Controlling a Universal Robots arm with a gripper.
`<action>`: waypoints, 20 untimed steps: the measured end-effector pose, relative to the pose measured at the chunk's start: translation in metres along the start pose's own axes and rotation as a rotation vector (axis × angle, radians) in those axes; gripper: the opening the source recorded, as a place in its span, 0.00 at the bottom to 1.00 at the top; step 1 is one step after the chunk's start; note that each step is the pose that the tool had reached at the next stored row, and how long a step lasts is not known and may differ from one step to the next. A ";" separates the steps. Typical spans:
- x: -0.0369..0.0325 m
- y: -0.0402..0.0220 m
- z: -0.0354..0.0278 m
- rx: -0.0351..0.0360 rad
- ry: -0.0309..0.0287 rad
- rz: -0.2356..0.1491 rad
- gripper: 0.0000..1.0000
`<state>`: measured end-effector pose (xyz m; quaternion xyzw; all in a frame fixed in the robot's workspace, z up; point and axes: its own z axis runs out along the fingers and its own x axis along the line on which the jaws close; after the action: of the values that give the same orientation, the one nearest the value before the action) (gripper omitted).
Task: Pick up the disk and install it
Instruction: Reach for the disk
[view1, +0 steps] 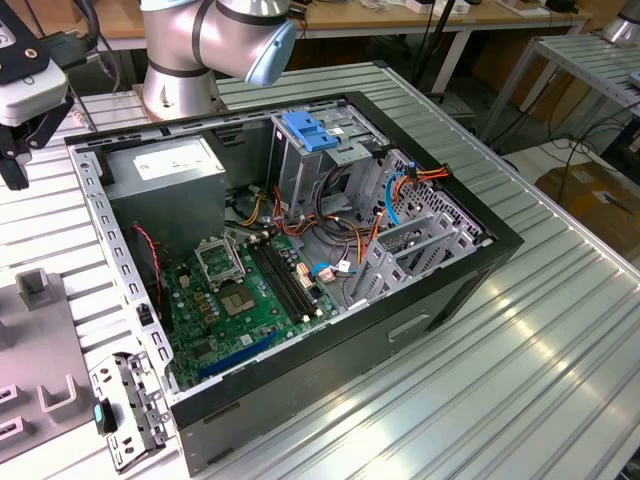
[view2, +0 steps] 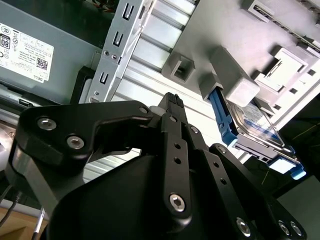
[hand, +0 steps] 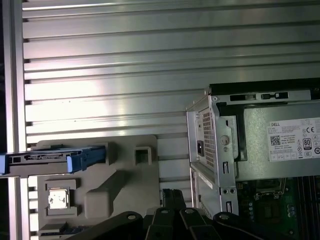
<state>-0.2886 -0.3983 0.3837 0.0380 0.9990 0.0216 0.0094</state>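
Grey holder (hand: 120, 185) on the ribbed metal tabletop (hand: 150, 60) kept the disk (hand: 50, 159) standing on its edge, beside the open computer case (view1: 400, 330). Inside the case sat a power supply (view1: 165, 170), circuit board (view1: 240, 300), drive cage (view1: 320, 150) and loose cables (view1: 425, 176). The gripper (hand: 169, 192), closed and empty, hovered between holder and case.

Ribbed aluminium table (view1: 560, 330) carrying an open black computer case (view1: 330, 395) laid on its side. A grey moulded fixture plate (hand: 125, 185) lies flat just beside the case, and the arm's base (view1: 180, 85) stands near it.
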 end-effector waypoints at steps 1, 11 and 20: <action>0.0008 -0.0001 0.0000 0.0000 0.0000 0.000 0.11; 0.0102 -0.0007 0.0000 0.0000 0.0001 0.000 0.11; 0.0184 -0.0010 0.0000 0.0000 0.0001 0.000 0.11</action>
<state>-0.3070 -0.3979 0.3833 0.0379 0.9990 0.0216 0.0093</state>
